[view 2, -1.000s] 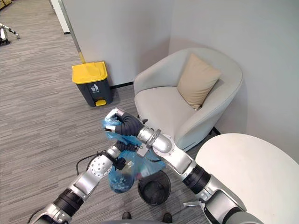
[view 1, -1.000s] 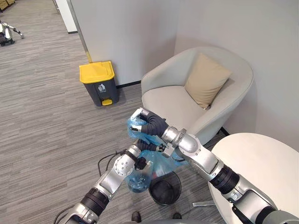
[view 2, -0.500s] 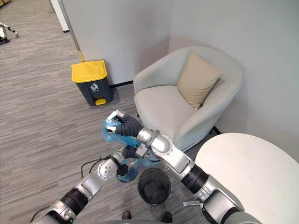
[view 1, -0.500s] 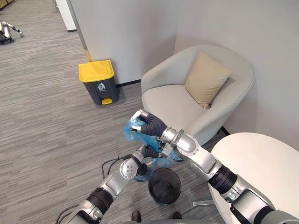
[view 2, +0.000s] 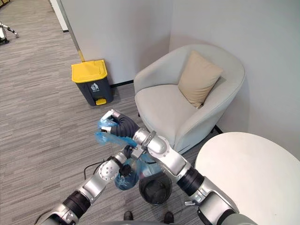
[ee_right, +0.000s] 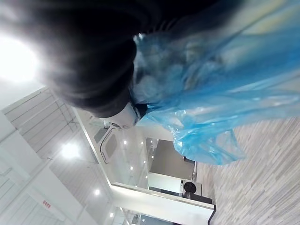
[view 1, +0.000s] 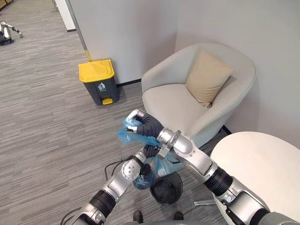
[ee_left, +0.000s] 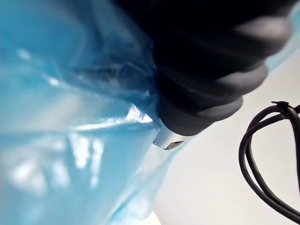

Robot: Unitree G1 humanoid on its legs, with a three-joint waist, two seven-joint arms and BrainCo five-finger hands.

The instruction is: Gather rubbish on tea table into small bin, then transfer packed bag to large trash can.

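Step in hand, likely: taking packed bag [view 1: 149, 174] out of bin [view 1: 167, 193]; bag hanging just above bin. Right robot hand [view 1: 140, 123] clenching bag top; left robot hand [view 1: 150, 151] at bag neck, grip impossible to tell. Next: carrying bag across floor to can [view 1: 99, 82], lid needing opening

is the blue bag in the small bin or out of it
Out. The blue bag hangs beside the small bin, its top bunched in the right hand; the left hand is against it.

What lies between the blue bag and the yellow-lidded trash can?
Bare grey carpet lies between blue bag and trash can, in the left eye view.
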